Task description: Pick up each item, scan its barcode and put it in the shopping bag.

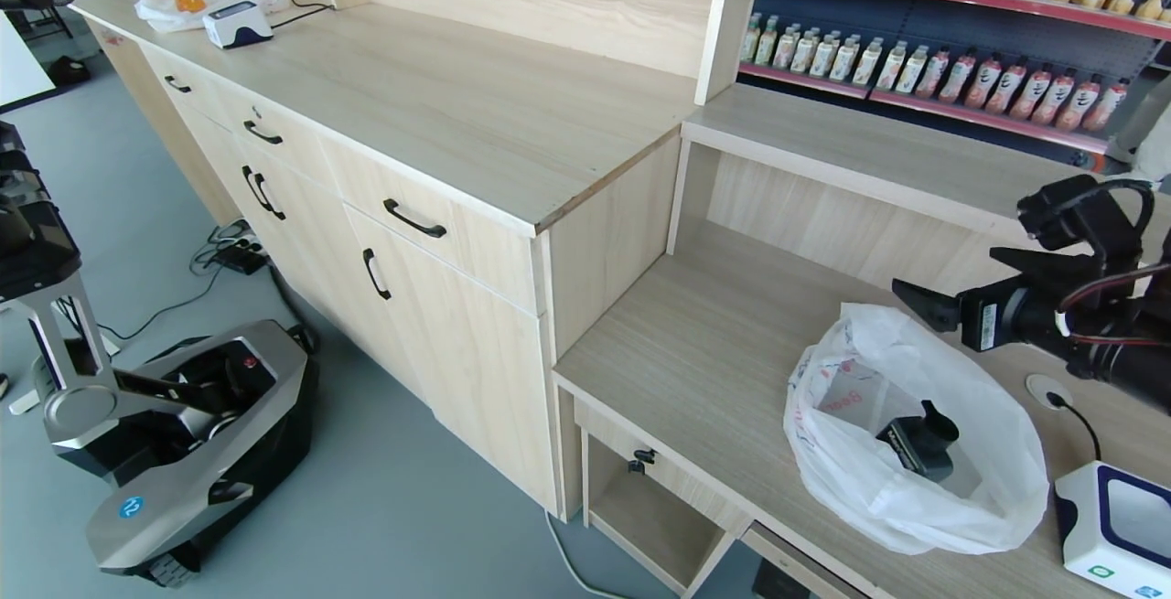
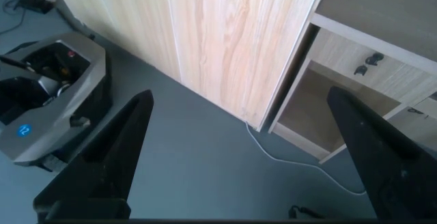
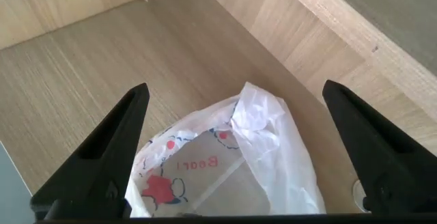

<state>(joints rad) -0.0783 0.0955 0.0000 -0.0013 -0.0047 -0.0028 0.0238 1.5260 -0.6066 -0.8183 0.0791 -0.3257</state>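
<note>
Right gripper (image 3: 235,91): its fingers are spread and hold nothing. The shopping bag (image 1: 997,416) lies on the desk (image 1: 714,352) directly beneath it, mouth open. A dark item (image 1: 919,443) rests inside. The scanner (image 1: 1111,526) stands to the gripper's right, just beside the bag. Left gripper (image 2: 239,98): likewise parted and empty, with the floor (image 2: 205,156) below it and the cabinet (image 2: 232,39) ahead. Expect the bag to be thin, light and slippery film that collapses under contact. If you must take it, pinch the rim. The item looks rigid, so grip its body.
</note>
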